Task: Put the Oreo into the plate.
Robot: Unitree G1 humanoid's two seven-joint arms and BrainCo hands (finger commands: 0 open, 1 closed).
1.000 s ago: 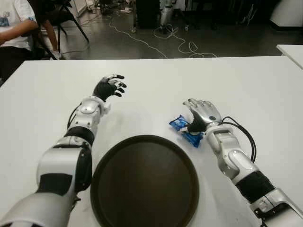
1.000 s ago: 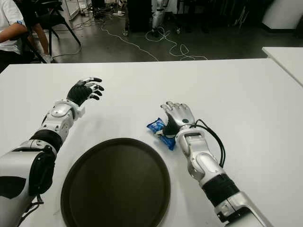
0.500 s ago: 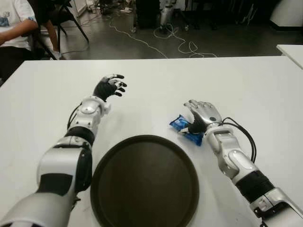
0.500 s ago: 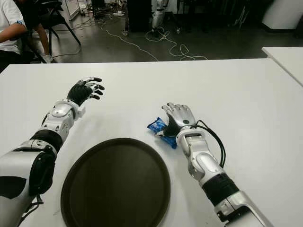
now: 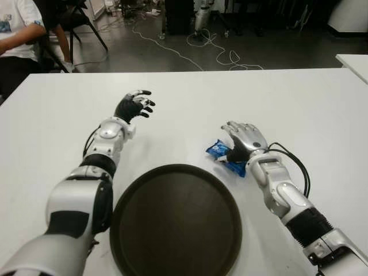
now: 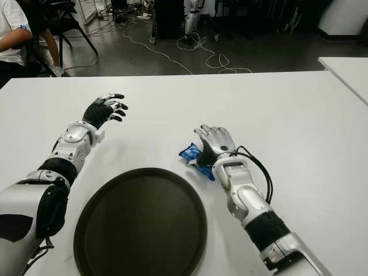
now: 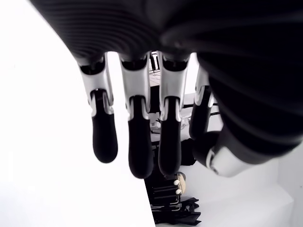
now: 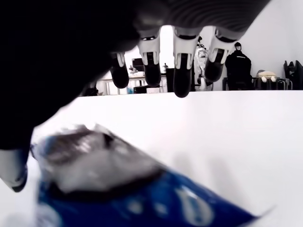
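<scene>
Your Oreo [image 5: 224, 157], a blue packet, lies flat on the white table [image 5: 299, 98] just beyond the far right rim of the plate [image 5: 175, 221], close to that rim but not on it. Its long axis runs diagonally, one end pointing far-left and the other near-right, where it disappears under the right hand [image 5: 246, 140]. That hand sits over the packet's right end, palm down, fingers [image 8: 182, 78] stretched forward and lightly spread above the table; its wrist view shows the packet directly beneath the palm with the fingers not closed around it, so you have no grasp yet. The dark round plate sits near you, between the two arms. Your left hand [image 5: 133, 106] is held well beyond the far left rim of the plate, fingers loosely extended and holding nothing. A seated person [image 5: 17, 34] shows at the far left, beyond the table.
</scene>
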